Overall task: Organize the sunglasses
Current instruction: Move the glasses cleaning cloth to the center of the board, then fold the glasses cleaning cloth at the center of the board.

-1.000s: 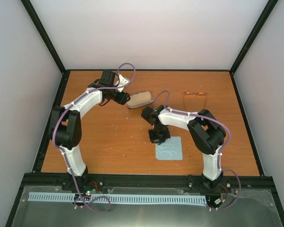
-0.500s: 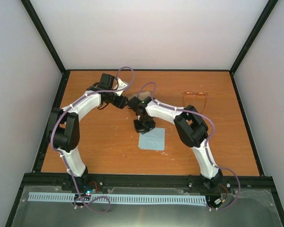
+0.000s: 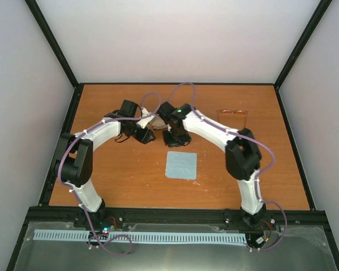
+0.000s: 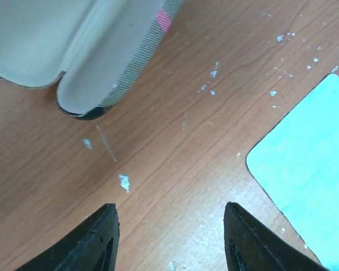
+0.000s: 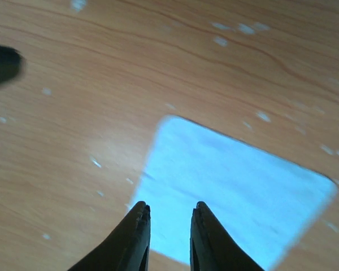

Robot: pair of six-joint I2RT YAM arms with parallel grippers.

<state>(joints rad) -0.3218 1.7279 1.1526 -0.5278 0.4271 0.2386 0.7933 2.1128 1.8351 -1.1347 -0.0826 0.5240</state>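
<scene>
left claw point(image 4: 169, 243) hung low over the worktop point(image 4: 175, 141), fingers wide apart, nothing between them. The open case point(image 4: 101, 56) lay just beyond it to the far left, with the cloth point(image 4: 305, 186) to its right. right claw point(image 5: 168, 237) showed only a narrow gap, empty, over an edge of the cloth. The sunglasses point(image 3: 233, 114) sat alone at the far right of the worktop, well apart from both claws and the case.

Risks as I judged them:
- Both wrists were crowded around the case mid-worktop, with the cables point(image 3: 183, 87) looping close above. A swing by either arm before the other cleared could have meant an arm clash or a snag.
- The case was mostly hidden under the arms from above. A sideways move could have knocked it or tipped the lid shut.
- The glasses had a thin frame and lay flat on the wood. The right claw's gap looked too tight for them. A descent off-centre could have shoved them along or pinched a lens, which would slip.
- The cloth was loose. A fingertip dragging on departure would have shifted it.
</scene>
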